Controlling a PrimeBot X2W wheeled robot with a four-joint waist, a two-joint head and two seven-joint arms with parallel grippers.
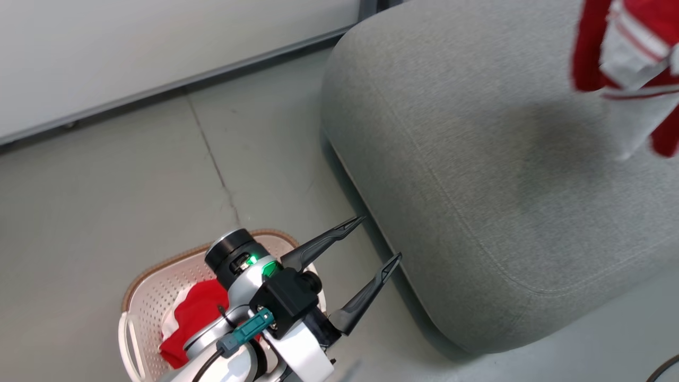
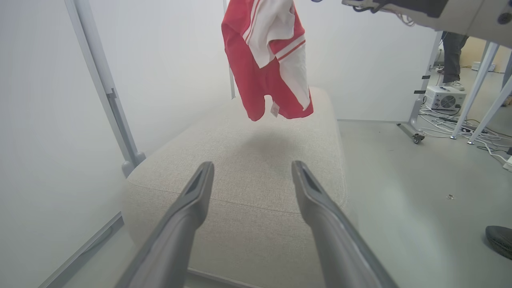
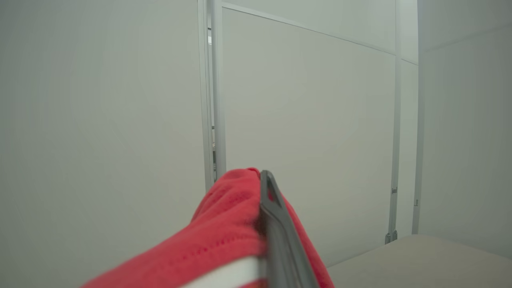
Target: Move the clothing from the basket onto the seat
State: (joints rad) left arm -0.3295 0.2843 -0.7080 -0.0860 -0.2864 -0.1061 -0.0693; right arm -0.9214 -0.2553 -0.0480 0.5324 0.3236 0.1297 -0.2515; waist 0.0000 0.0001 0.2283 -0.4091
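Red hanging garment (image 1: 626,48): dangles at the upper right of the head view, above the seat (image 1: 477,159) and clear of the cushion. A soft shadow (image 2: 268,142) lies on the fabric beneath it.
Long axis: vertical, hem lowest, with the red and white panels folded over one another.
Right claw (image 3: 262,178): closed tight on a bunch of red cloth near the garment's top. One dark finger shows at the bottom centre of its wrist view, and cloth covers the other side.
Right arm pose: held high. Its pale forearm (image 2: 460,18) crosses the top right of the left wrist view, with the garment hanging below it over the cushion.
Key relation: the garment lies straight down from the right claw, and the seat straight down from the garment. The coming move looks like a lowering and a release.
Left claw (image 1: 379,237): spread fully wide and holding nothing, with its fingers pointing up and right toward the seat's near edge.
Left arm pose: wrist over the basket (image 1: 148,307) at the lower left of the head view.
Basket garment (image 1: 193,315): red and white cloth inside the basket, partly under the left wrist, so the left arm is the nearer one.
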